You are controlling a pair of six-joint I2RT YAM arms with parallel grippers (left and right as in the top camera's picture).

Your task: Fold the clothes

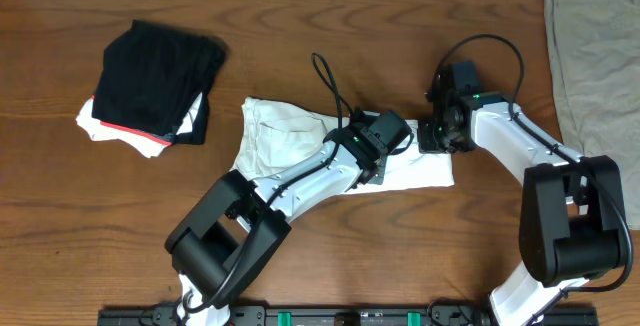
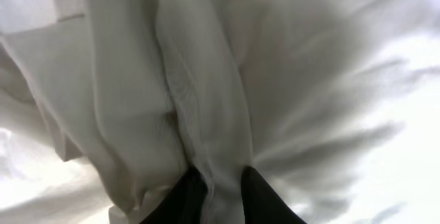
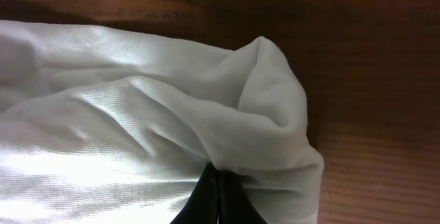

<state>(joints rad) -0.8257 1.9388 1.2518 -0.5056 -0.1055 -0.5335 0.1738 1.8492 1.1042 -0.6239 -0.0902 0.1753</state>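
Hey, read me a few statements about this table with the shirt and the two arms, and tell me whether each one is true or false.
1. The left claw is partly open and the right claw is shut on the white shirt. True.
2. The black garment lies to the right of the shirt. False: it lies to the left, apart from it.
3. The grey cloth lies at the right edge of the table, touched by neither claw. True.
4. The right claw grips the shirt at its middle. False: it grips near the right-hand corner.
5. The shirt is spread smooth and flat. False: it is bunched and creased.
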